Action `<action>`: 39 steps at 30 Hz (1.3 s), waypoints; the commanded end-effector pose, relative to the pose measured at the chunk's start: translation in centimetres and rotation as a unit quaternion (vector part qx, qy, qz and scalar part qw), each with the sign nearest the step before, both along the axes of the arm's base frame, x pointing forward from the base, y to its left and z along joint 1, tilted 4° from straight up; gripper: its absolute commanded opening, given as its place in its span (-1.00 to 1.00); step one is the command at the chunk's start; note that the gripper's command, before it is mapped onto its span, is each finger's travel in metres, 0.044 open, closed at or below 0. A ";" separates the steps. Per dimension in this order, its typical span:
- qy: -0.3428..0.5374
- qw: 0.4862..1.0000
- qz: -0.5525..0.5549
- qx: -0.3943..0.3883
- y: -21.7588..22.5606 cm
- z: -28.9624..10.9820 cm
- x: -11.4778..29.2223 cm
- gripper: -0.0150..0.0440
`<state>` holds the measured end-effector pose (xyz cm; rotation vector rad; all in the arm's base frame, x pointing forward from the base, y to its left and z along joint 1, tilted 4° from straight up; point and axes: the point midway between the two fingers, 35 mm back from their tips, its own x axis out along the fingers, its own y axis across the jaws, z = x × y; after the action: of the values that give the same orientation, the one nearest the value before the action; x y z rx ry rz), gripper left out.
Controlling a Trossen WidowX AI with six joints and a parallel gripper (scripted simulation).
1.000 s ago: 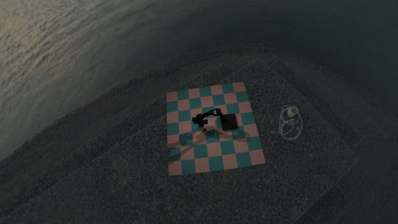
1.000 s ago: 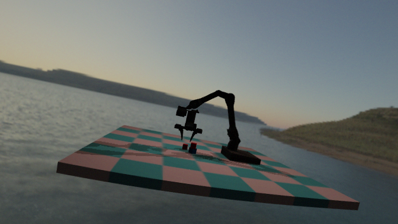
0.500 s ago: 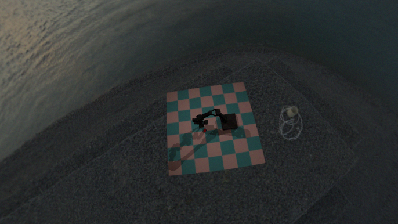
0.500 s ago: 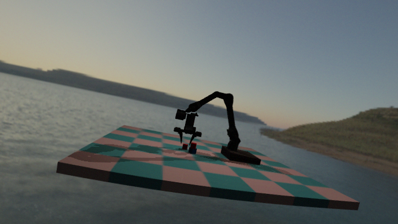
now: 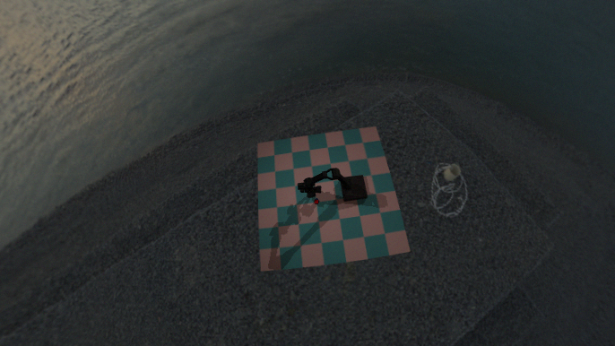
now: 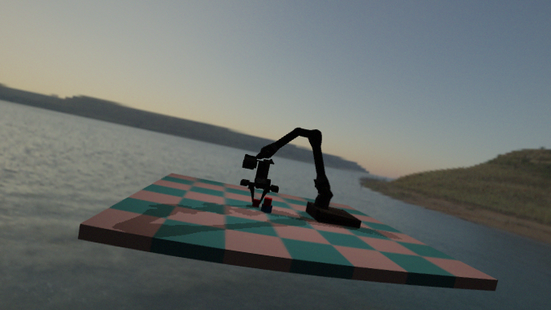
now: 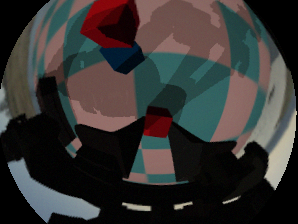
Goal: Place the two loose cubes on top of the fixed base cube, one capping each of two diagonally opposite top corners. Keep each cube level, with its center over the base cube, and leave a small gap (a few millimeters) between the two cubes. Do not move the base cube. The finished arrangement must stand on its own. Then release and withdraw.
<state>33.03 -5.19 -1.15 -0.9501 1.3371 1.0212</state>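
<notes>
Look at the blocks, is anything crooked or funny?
One red cube already sits on the blue base cube, hanging over a corner as planned. The gripper is closing around the second red cube. Nothing looks broken.

- Your light is dim, low dusk; long arm shadows cross the bench (image 6: 257,257).
- Wrist view: strong fisheye, black-vignetted edges; exterior background blurred.

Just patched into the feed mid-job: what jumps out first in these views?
The black arm stands on a pink-and-teal checkered board, bent over with its hand down at the board. A small red cube sits between the fingers, which are shut on it. Just beyond, another red cube already rests on the blue base cube, set toward one corner.
</notes>
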 end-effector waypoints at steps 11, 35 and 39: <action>0.000 1.000 0.002 -0.002 -0.2 2.2 0.4 -0.14; 0.000 1.000 0.002 -0.002 -0.4 9.8 0.5 -0.14; 0.000 1.000 0.002 -0.002 -0.4 10.8 0.3 -0.14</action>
<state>33.31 -5.47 8.60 -0.9424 1.3449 1.0255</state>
